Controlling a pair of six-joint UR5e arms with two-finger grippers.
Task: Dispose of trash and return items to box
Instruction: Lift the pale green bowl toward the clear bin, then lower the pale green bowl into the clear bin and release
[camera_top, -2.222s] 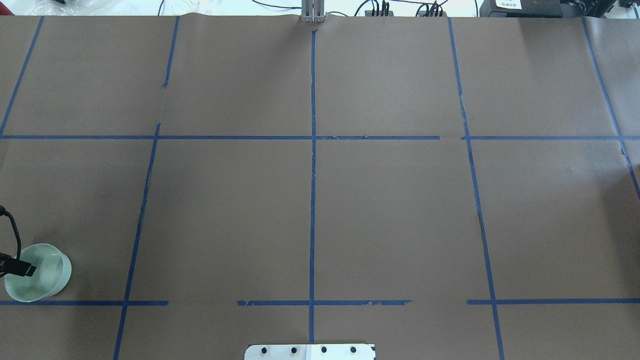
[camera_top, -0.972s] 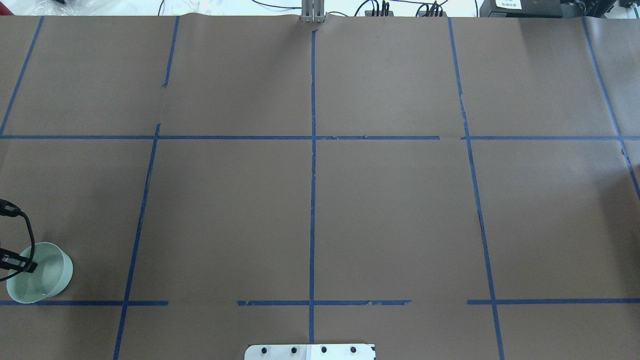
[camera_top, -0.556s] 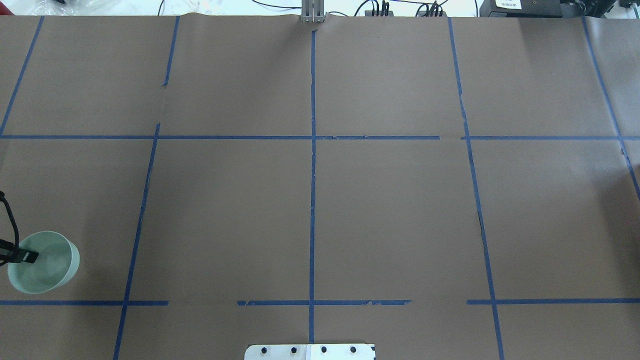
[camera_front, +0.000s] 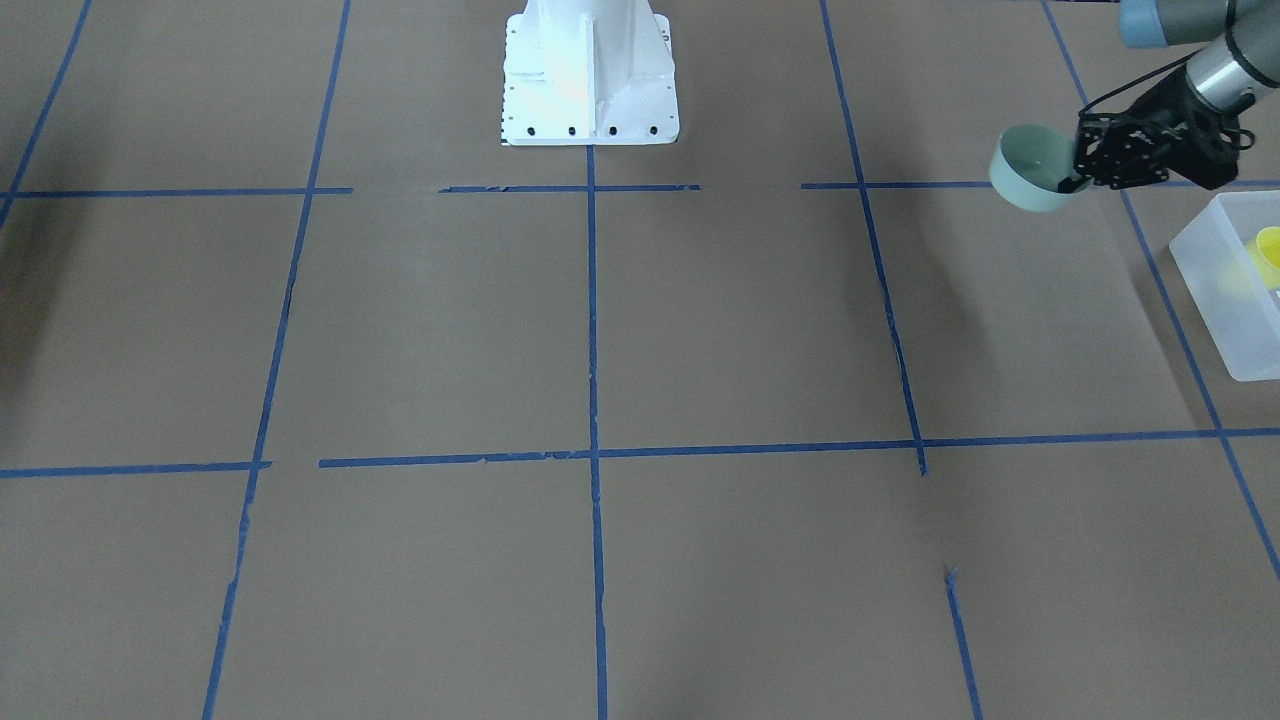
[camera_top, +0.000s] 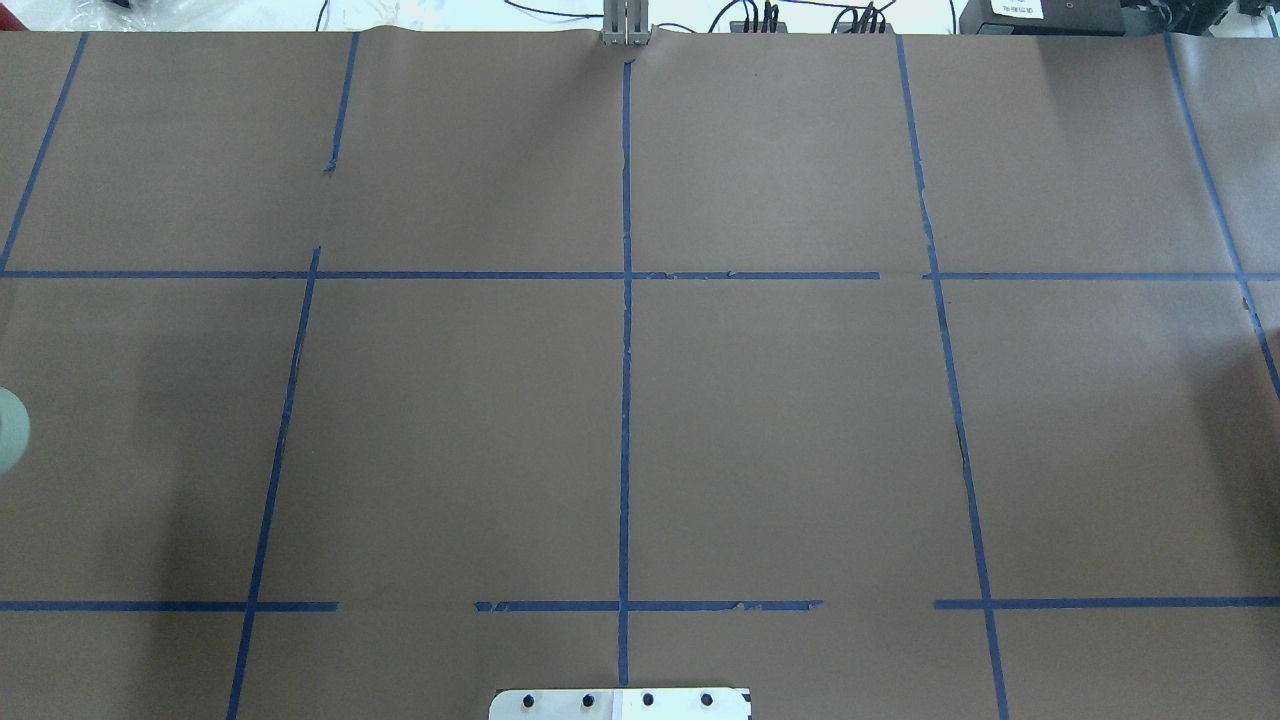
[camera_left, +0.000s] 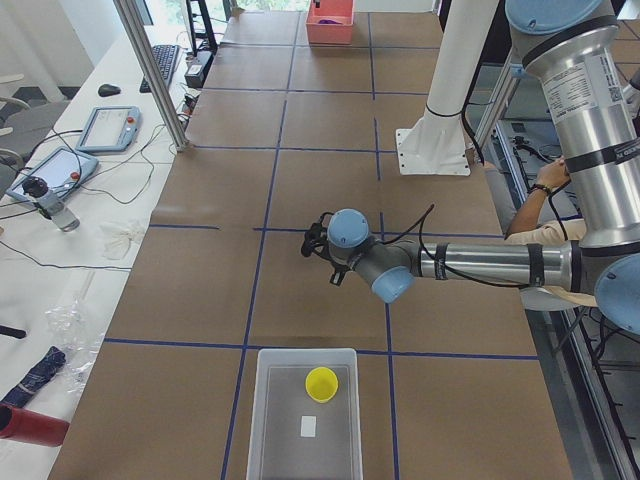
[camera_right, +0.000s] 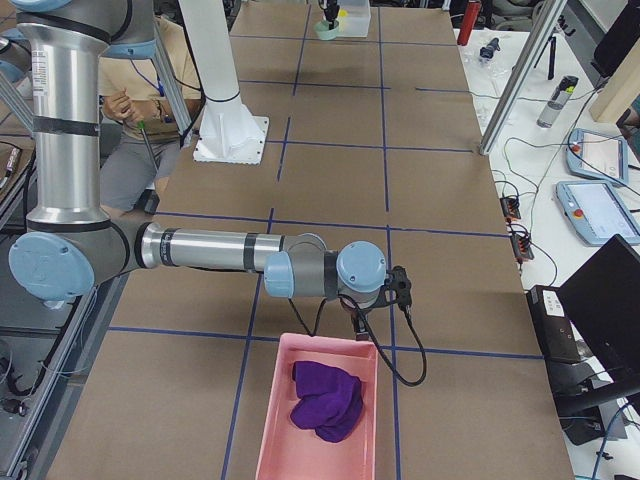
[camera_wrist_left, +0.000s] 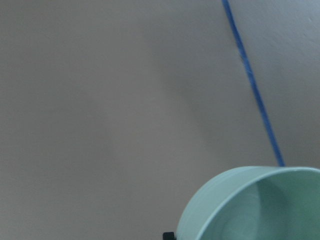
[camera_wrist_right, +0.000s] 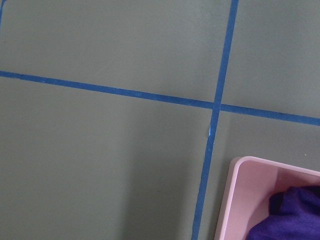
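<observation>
Mint-green bowl (camera_wrist_left: 260, 210), where do you have it?

Low in the right corner of my left wrist view, close under the lens, with its glossy inside showing. My left hand (camera_front: 1072, 180) is clamped on its rim, one finger inside. In the front-facing view it sits at the upper right, tipped, with its mouth toward the frame's upper right.

And the box?

Below and right of the bowl in that same view, cut by the right edge. The frosted white box (camera_front: 1225, 300) stands on the counter (camera_front: 700, 330), apart from the bowl. The yellow cup (camera_left: 321, 383) is inside it, upright, toward the box's upper end in the left side view.

Your right hand?

My right hand (camera_right: 360, 318) shows only in the right side view, at lower centre, just above the upper rim of a pink bin (camera_right: 272, 430). I cannot tell whether it is clenched or released. A purple cloth (camera_right: 325, 402) lies bunched in that bin.

Anything farther off?

Blue tape lines (camera_top: 625, 400) grid the brown paper. The white base (camera_front: 590, 75) stands at the top centre of the front-facing view.
</observation>
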